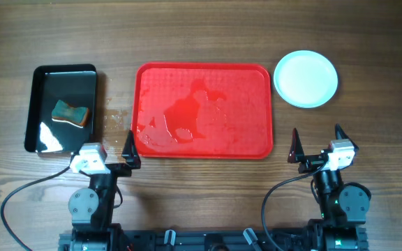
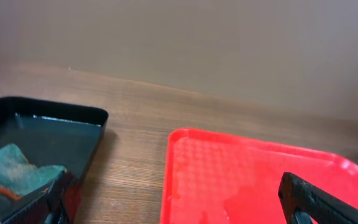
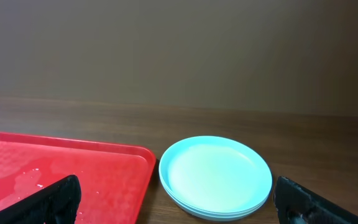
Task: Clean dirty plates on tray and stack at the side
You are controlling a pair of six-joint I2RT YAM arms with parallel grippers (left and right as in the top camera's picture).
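— What does the overhead view show?
— One red tray [image 1: 250,84] on the counter [image 1: 201,28], holding only wet patches. One black tray [image 1: 61,84] holds one sponge [image 1: 71,113]. The plates [image 1: 306,79] sit stacked just right of the red tray. The left hand [image 1: 105,148] and the right hand [image 1: 317,143] both have their fingers spread apart.
— And the wrist views?
— Left: the sponge in the black tray. Right: the stack's layered rims, count unclear.

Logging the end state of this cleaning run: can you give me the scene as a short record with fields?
red tray: no plates on it, wet patches across its surface
plates: clean-looking stack on the table, right of the red tray
sponge: lying in the black tray, left of the red tray
left gripper: open, holding nothing
right gripper: open, holding nothing
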